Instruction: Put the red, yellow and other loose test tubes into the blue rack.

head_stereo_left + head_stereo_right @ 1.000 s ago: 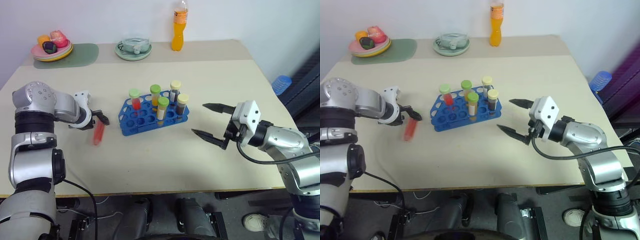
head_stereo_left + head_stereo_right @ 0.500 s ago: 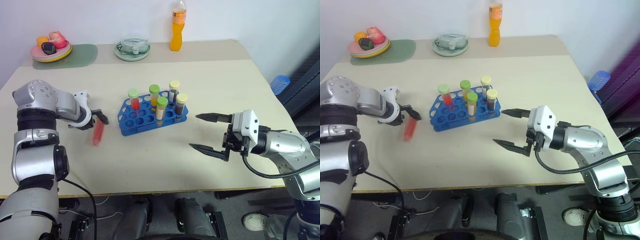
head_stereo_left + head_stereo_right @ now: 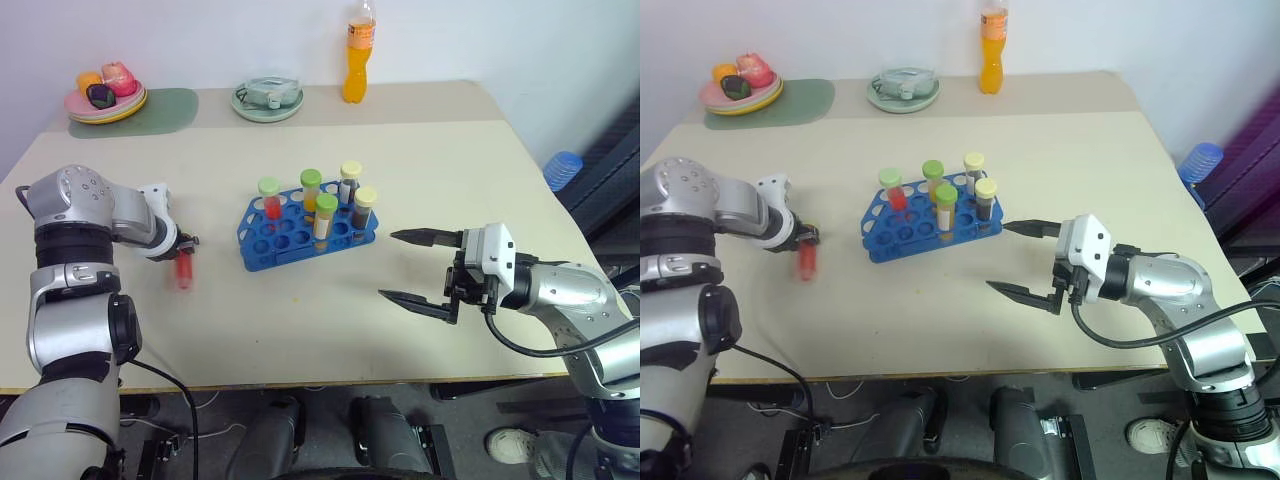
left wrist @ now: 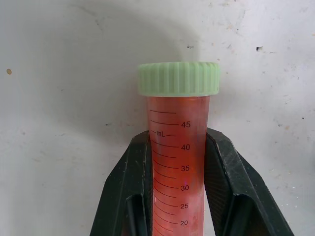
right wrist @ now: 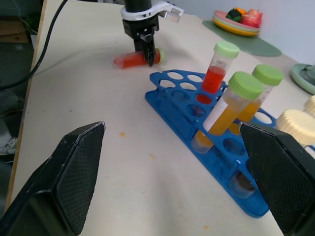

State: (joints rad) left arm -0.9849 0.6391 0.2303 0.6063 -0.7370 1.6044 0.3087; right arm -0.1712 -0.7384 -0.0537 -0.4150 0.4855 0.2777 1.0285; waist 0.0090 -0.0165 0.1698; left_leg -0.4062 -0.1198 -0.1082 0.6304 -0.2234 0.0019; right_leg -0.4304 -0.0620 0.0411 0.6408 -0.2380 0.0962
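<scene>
The left gripper (image 4: 177,196), spread around the red tube (image 4: 178,162) a moment ago, now has its jaws pinching it, so the last loose tube looks ready to lift. That tube lies flat on the surface (image 3: 300,320), left of the blue rack (image 3: 305,232), its long axis pointing away from the gripper, green cap leading. The right gripper (image 3: 410,268) hovers right of the rack, jaws spread wide and empty.

red tube (image 4: 178,162) lower end cut off, rack (image 5: 206,142) far end cut off

Left claw (image 4: 177,196) clamped tight, pointing steeply down; right claw (image 3: 420,268) spread wide.
</scene>
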